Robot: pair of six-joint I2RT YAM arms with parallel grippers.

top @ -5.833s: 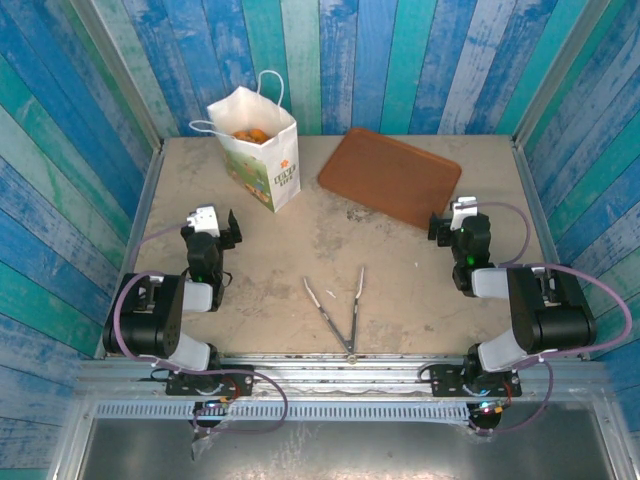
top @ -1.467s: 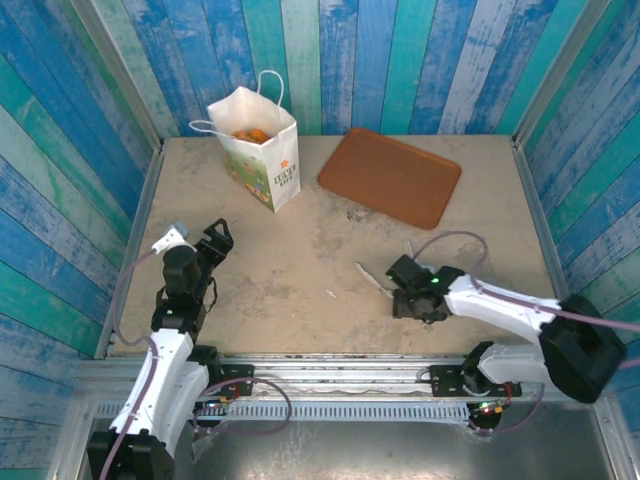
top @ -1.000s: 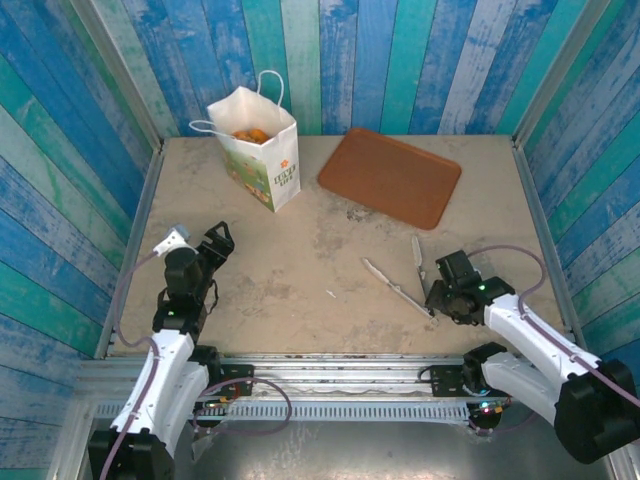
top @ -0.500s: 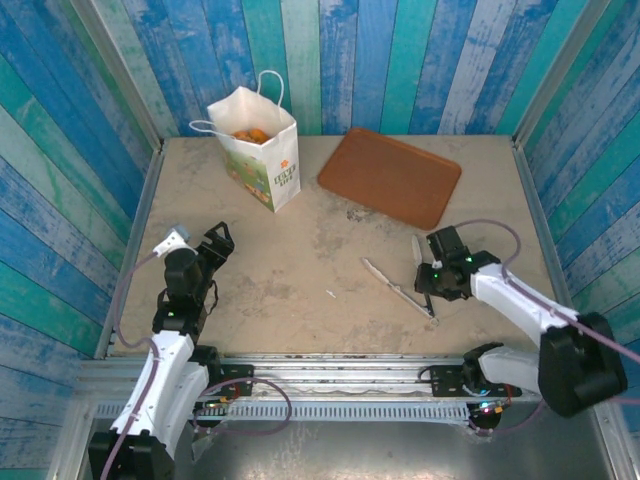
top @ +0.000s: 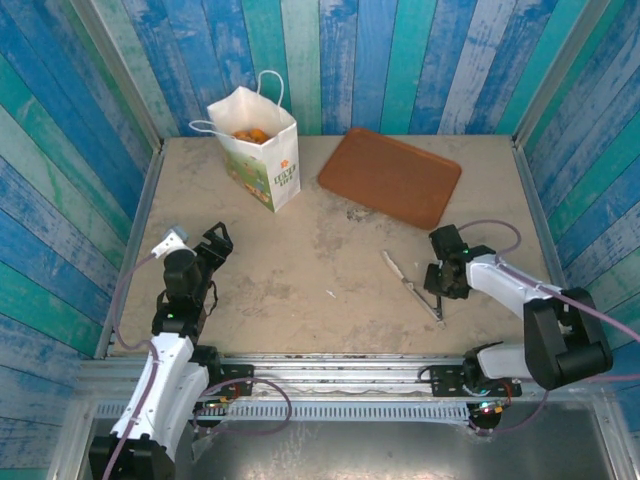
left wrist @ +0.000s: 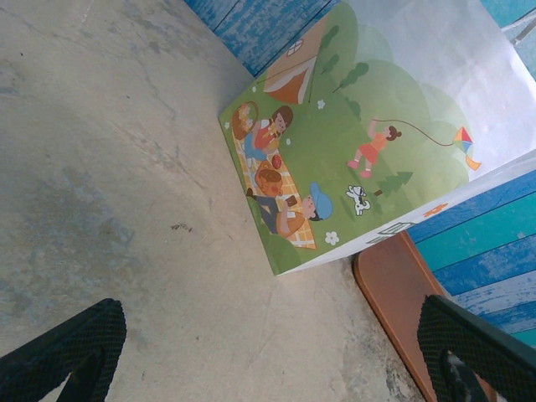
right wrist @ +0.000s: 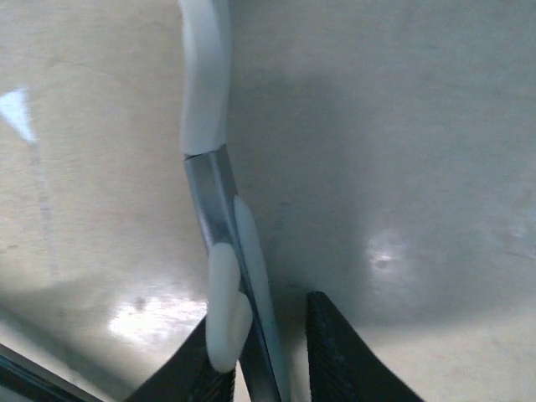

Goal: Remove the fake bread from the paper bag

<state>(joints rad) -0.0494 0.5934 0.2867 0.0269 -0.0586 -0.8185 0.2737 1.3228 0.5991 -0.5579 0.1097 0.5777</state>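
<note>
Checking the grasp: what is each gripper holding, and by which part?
The left gripper holds nothing, jaws open. The right gripper straddles the tongs partway along their arms; whether it grips cannot be told.

The beige table (top: 300, 250) carries the paper bag (top: 270, 165), a brown tray (top: 390, 175) and metal tongs (top: 408, 283).

The paper bag (top: 262, 150) is matt white paper with a printed picture. The tongs (right wrist: 209, 193) are shiny bare metal with smooth white plastic tips. The table (top: 290, 260) looks rough, mottled and stony; the tray (top: 390, 175) smooth, matt brown.
</note>
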